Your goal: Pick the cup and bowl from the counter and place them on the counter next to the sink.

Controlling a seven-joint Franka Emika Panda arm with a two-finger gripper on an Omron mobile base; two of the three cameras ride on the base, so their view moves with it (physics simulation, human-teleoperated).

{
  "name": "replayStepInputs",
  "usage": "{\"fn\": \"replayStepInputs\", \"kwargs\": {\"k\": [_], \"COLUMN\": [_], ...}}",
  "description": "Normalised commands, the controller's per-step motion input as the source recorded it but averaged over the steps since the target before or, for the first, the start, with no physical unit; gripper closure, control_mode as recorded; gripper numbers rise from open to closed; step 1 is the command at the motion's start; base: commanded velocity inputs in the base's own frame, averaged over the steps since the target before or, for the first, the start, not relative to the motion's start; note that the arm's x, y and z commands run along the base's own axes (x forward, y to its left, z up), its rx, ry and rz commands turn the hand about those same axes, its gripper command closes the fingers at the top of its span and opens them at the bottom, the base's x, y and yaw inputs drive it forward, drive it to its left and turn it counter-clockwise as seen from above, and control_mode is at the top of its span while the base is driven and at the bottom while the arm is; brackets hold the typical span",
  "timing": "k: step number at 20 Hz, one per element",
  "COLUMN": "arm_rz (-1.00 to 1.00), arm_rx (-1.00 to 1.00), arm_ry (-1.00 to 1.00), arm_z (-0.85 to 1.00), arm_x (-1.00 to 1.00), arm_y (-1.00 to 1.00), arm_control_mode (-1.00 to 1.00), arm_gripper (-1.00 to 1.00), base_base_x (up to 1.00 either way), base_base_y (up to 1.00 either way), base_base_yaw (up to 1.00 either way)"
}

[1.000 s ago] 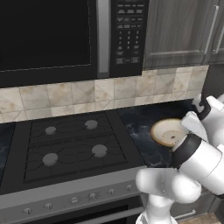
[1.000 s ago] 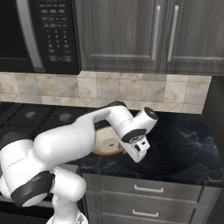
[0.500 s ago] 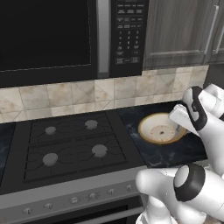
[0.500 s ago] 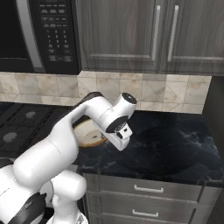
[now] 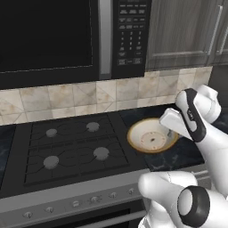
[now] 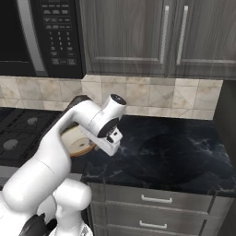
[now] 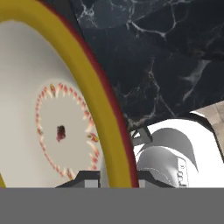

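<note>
Item: bowl — shallow, cream inside, golden-brown rim, a small ring of red-orange marks around its centre. Location: at the stove's right edge, over the seam where the black gas stove meets the counter; lifted or resting cannot be told. In the hand view the bowl lies from 12 down to 6 o'clock on the left, its rim running between the finger tips

Item: gripper — at 3 o'clock of the bowl in the left base view, pinching the rim on that side, one finger inside, one outside; in the right base view the gripper sits at the bowl's right edge

Item: counter — glossy black marble, white veins, stretching to 3 o'clock of the bowl

Item: microwave — at 12 o'clock above the stove

Item: cabinets — dark wood, above the counter
</note>
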Motion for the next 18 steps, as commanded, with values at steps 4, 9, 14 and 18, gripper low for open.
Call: {"fn": "replayStepInputs", "kwargs": {"k": [4, 9, 14, 18], "arm_rz": [0.12, 0.03, -0.03, -0.06], "arm_rx": [0.09, 0.11, 0.16, 0.16], "arm_ry": [0.00, 0.02, 0.09, 0.13], "arm_z": [0.00, 0.00, 0.00, 0.00], "arm_x": [-0.06, 0.02, 0.00, 0.00], "arm_y": [0.54, 0.25, 0.15, 0.03], "arm_control_mode": [-1.00, -1.00, -1.00, -1.00], "arm_gripper": [1.00, 1.00, 1.00, 1.00], "base_base_x": [0.00, 0.00, 0.00, 0.00], "base_base_y": [0.00, 0.00, 0.00, 0.00], "base_base_yaw": [0.00, 0.00, 0.00, 0.00]}}
